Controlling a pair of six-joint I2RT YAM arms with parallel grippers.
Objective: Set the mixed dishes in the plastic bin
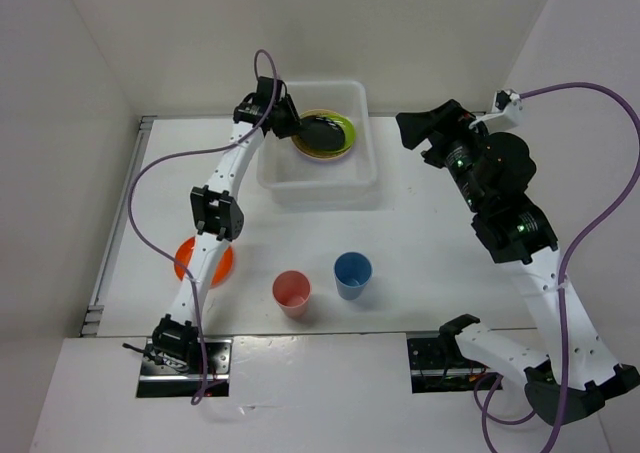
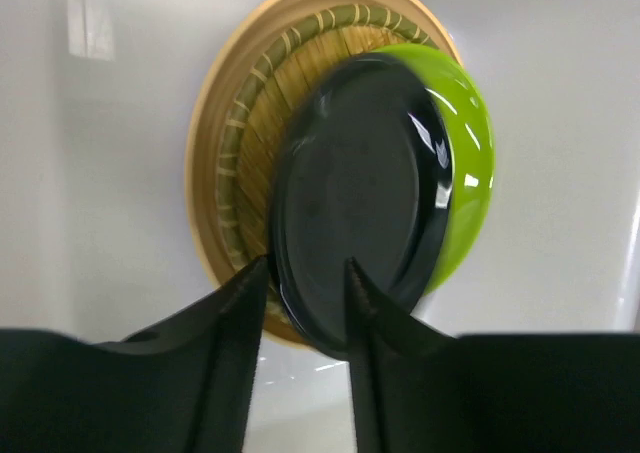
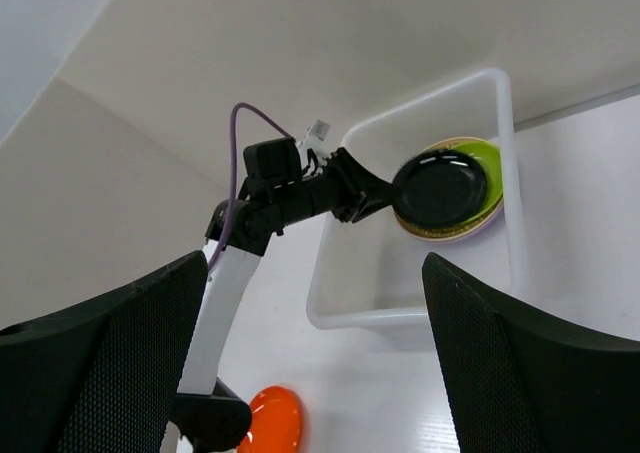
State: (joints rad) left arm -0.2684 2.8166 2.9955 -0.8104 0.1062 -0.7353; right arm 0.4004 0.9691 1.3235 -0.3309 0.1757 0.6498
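Black plate [image 2: 355,193]: released by left fingers [image 2: 255,288] in plastic bin [image 1: 320,188] (12 o'clock).
Binned: black plate, green plate [image 2: 465,173], lattice plate [image 2: 250,123].
Left on bench [image 1: 420,243]: orange plate [image 1: 181,258], pink cup [image 1: 292,291], blue cup [image 1: 352,273].
Right fingers [image 3: 530,363]: wide, empty.

No text can be read in any of the three views. There are no legible words, labels, brand names, numbers or signs.
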